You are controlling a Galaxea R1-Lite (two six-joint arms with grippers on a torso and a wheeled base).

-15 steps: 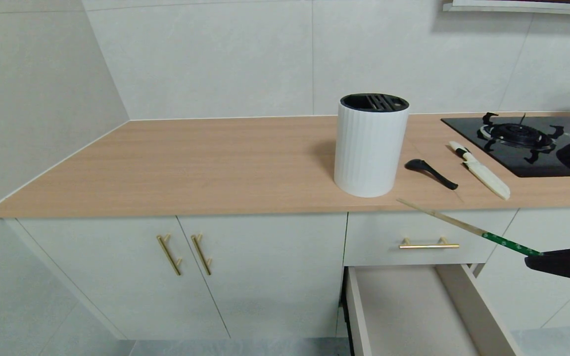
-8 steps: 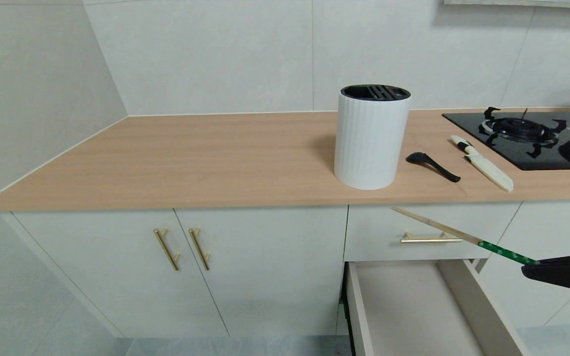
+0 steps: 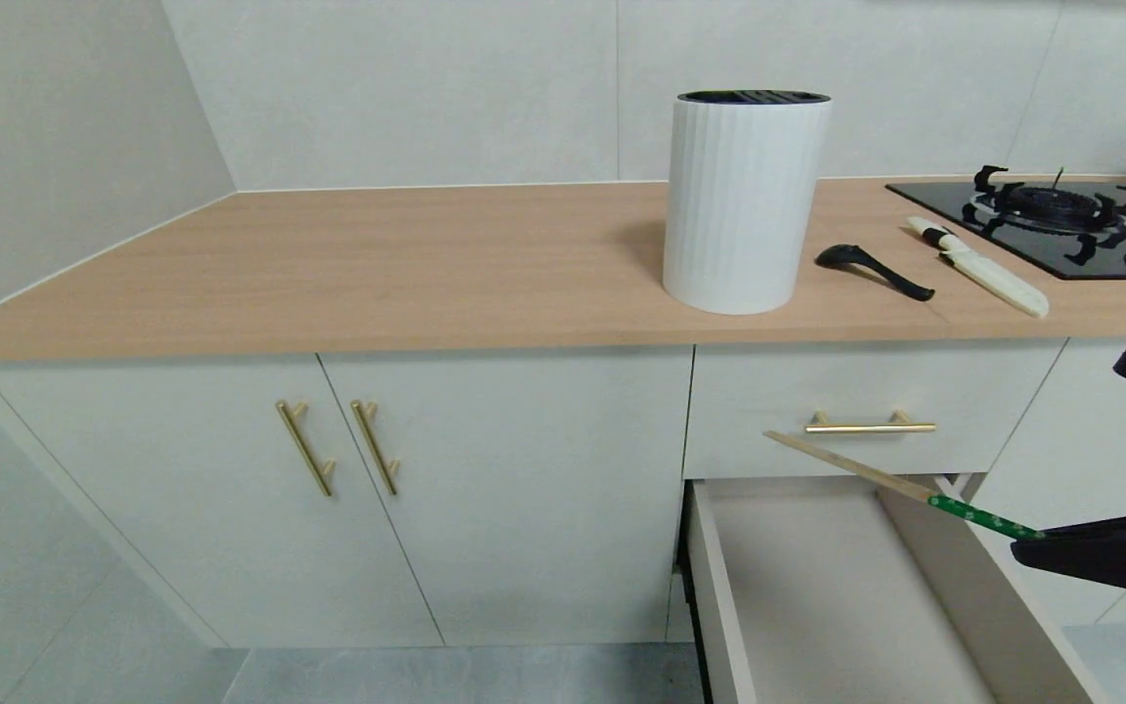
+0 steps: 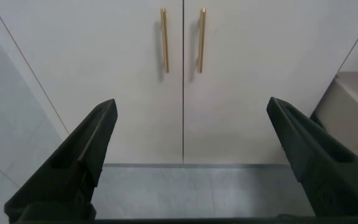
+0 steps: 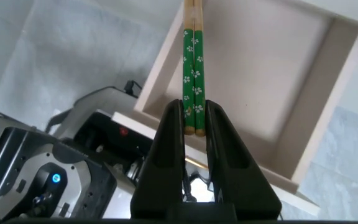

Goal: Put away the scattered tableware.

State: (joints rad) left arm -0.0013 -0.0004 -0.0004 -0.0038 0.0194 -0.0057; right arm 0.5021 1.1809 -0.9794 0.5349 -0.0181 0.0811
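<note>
Head, chopsticks (image 3: 876,476): green-ended pair, slanting above the open drawer (image 3: 719,587), clamped in the right gripper (image 3: 1024,538).
Head, countertop (image 3: 377,264): white knife block (image 3: 744,205); black spoon (image 3: 871,269) and knife (image 3: 983,279) beside it.
Left wrist, left gripper (image 4: 188,168): jaws spread wide, facing cabinet doors (image 4: 104,74).
Right wrist, right gripper: fingers pinched on the chopsticks' green ends, over the drawer.

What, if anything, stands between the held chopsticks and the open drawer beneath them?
Nothing visible. The right gripper holds the chopsticks over the open drawer, with only open air between them.
</note>
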